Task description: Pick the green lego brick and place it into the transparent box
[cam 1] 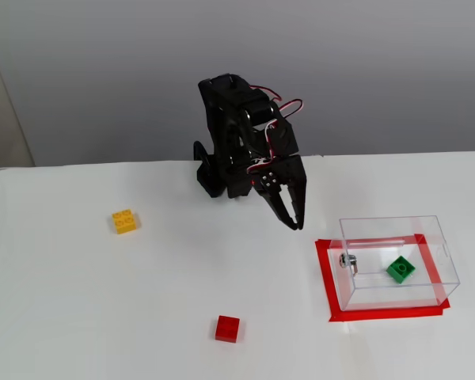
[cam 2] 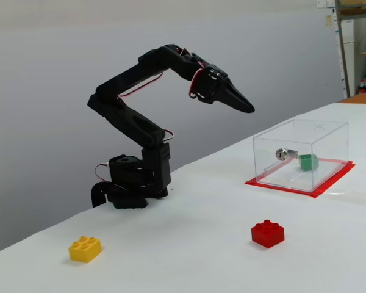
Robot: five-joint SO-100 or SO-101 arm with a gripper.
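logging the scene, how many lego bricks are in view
3: yellow brick on the table at left, red brick near the front edge, green lego brick inside the transparent box. None seem hidden.

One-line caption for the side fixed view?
Green lego brick lies inside the transparent box; claw hangs shut above the table.

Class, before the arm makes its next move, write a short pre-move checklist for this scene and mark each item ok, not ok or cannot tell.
1. Green lego brick inside the transparent box: ok, in both fixed views.
2. Tool carries nothing: ok, its fingers look closed and empty.
3. Tool clear of the box: ok, it hangs above the table and beside the box.
4. Box sits within the red tape frame: ok.
5. Yellow lego brick and red lego brick left out on the table: ok.
6. Green brick lying flat on the box floor: cannot tell; it looks tilted.
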